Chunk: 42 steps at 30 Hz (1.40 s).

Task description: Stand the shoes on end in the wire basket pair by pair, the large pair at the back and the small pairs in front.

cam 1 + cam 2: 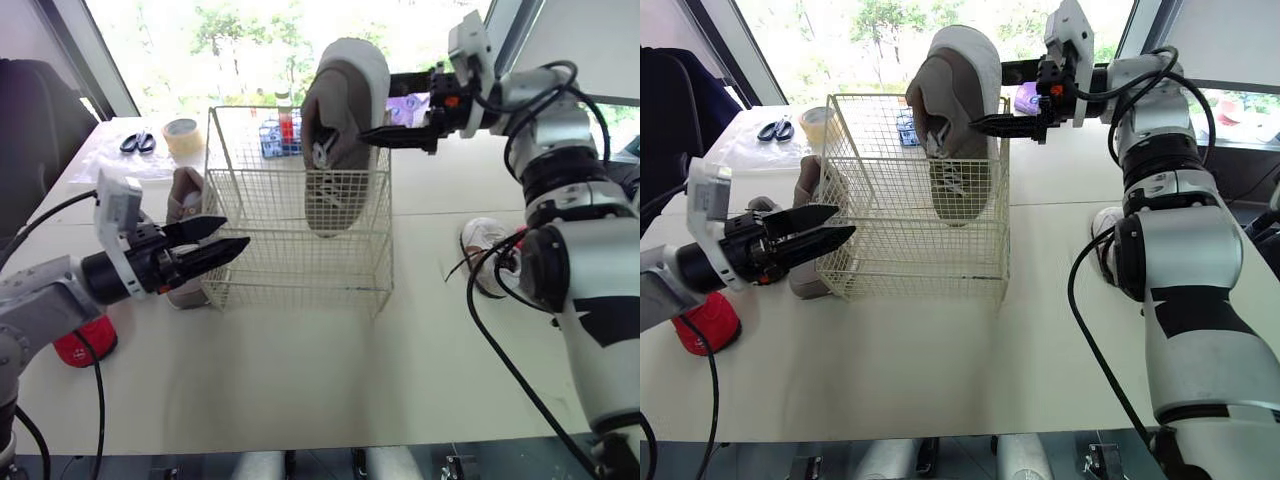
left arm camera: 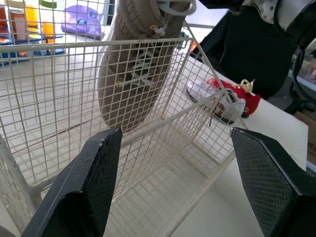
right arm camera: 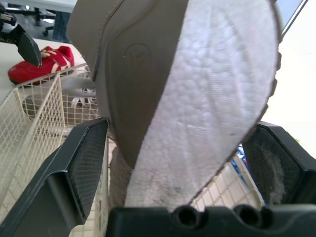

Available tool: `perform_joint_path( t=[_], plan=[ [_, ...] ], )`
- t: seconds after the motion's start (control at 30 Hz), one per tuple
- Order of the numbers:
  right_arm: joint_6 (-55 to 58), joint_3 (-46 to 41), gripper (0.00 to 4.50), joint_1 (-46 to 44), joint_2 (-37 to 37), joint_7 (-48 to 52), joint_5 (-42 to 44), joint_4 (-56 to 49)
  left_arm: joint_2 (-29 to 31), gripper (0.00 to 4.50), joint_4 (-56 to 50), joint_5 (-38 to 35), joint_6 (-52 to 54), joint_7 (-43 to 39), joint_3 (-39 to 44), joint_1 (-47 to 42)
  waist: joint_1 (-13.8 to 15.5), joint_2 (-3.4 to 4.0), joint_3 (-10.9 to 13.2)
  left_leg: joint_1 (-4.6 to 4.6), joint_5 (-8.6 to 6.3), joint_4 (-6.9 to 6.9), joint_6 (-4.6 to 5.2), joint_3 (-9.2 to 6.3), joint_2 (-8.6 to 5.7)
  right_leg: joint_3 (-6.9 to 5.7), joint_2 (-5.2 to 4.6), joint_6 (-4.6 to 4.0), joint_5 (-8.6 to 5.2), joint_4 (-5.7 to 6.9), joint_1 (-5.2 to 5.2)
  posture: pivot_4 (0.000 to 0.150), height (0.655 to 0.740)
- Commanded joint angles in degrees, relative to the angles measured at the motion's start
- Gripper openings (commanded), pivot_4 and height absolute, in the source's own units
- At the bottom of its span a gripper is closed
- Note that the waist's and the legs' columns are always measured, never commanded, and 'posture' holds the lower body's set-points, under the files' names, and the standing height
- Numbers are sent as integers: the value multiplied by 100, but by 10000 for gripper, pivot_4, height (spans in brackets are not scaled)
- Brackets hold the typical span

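At the middle of the white table [image 1: 300,380] stands the wire basket [image 1: 290,252], open at the top. Over its 1 o'clock corner the right gripper [image 1: 375,108] holds a large tan shoe [image 1: 340,130] on end, toe down and heel up, with the white sole turned toward the gripper's wrist. Its jaws pinch the heel end of the shoe, one finger on each side. The lower half of the shoe is inside the basket, near the back wall and the right wall, and the heel rises above the rim. The toe seems to hang just clear of the basket floor, though the wires make that hard to judge.

At 8 o'clock from the basket the left gripper [image 1: 235,232] hovers just beside the front left corner, its jaws spread and holding nothing, pointed at the basket wall.

A second tan shoe [image 1: 183,195] stands outside the basket at 9 o'clock, against the left wall. A red shoe [image 1: 85,342] lies farther out at 8 o'clock, beside the left arm. A small white and red shoe [image 1: 485,240] lies on the table at 3 o'clock, apart from the basket.

A roll of tape [image 1: 182,135] sits at 11 o'clock, with scissors [image 1: 138,143] just beyond it at 10 o'clock. A rack of tubes [image 1: 278,135] stands behind the basket at 12 o'clock.
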Motion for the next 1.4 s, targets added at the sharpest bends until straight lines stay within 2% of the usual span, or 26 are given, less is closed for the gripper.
perform_joint_path(
  t=[0.03,0.2,0.4,0.43,0.47,0.5,0.6,0.63,0.73,0.8,0.9,1.07,1.23,1.4],
  plan=[
    [-167,-195,44724,-237,-259,59,-11,-262,24,35812,19,43,-43,-32,17,-145,0,0,0,0,0,0,0,1,0,0,0,0,0,0,0,1500,7400],
    [-216,-222,44724,-136,-593,213,-26,-670,32,35812,145,56,1,-52,-9,-234,1,0,0,0,0,0,0,1,0,0,1,0,0,0,0,1500,7400],
    [63,-226,44724,229,-1147,64,-84,-1463,-22,35812,741,-440,26,348,300,-804,19,-2,-1,1,0,2,1,0,0,-1,1,0,1,1,2,1500,7400],
    [195,-256,45000,318,-1231,48,-38,-1682,-6,41015,894,-492,6,464,398,-921,28,-2,-1,1,0,4,1,0,0,-1,1,0,1,2,3,1500,7400],
    [453,-315,45000,432,-1324,10,58,-2033,56,44184,1097,-484,-17,594,519,-1061,26,-2,-1,1,0,5,2,-1,0,-2,1,0,1,2,3,1500,7400],
    [886,-383,45000,581,-1434,-33,197,-2548,165,44648,1334,-358,-44,760,625,-1218,28,-2,-1,1,0,5,2,-1,0,-2,1,1,1,3,3,1500,7400],
    [2223,-544,45000,1075,-1671,-177,697,-4233,563,44648,1910,348,-41,1223,632,-1601,9,0,-1,0,-2,3,7,-2,1,-1,2,1,1,7,-3,1500,7400],
    [2988,-646,45000,1333,-1758,-206,1189,-5137,816,44648,2241,569,136,1230,421,-1843,8,2,-2,1,-6,1,12,-1,1,0,3,0,1,8,-6,1500,7400],
    [4592,-899,45000,1883,-1931,-461,2260,-6952,1358,44648,2967,1010,895,1055,-306,-2507,15,1,-2,2,-12,-2,23,-7,3,-5,9,0,0,9,-3,1500,7400],
    [5678,-1030,45000,2254,-2125,-666,3076,-7930,1361,44648,3578,1669,1370,1122,-1121,-3194,53,-1,-4,3,-13,2,26,-12,0,-13,14,1,0,11,4,1500,7400],
    [6942,-1115,45000,2727,-2315,-858,4250,-8857,1185,44648,4127,2327,1988,879,-1983,-3816,72,-7,-7,9,-14,24,32,-25,-8,-30,12,2,0,11,35,1500,7400],
    [7216,-1019,45000,3665,-2490,-1300,4784,-9906,683,44648,5160,3523,1772,222,-2883,-4395,42,-19,-3,5,-27,78,54,-20,-9,-30,11,5,0,31,44,1500,7400],
    [6933,-1059,45000,4145,-2482,-1866,4662,-10183,102,44648,6655,4646,1328,-131,-3338,-5137,43,-24,-4,0,-27,89,54,-13,-9,-26,9,7,-2,58,28,1500,7400],
    [6926,-1235,45000,4310,-2425,-2398,4993,-10374,-330,44648,7728,5485,1120,-581,-3630,-5675,40,-26,-3,-3,-27,89,54,-8,-9,-23,7,8,-2,66,17,1500,7400]
  ],
)
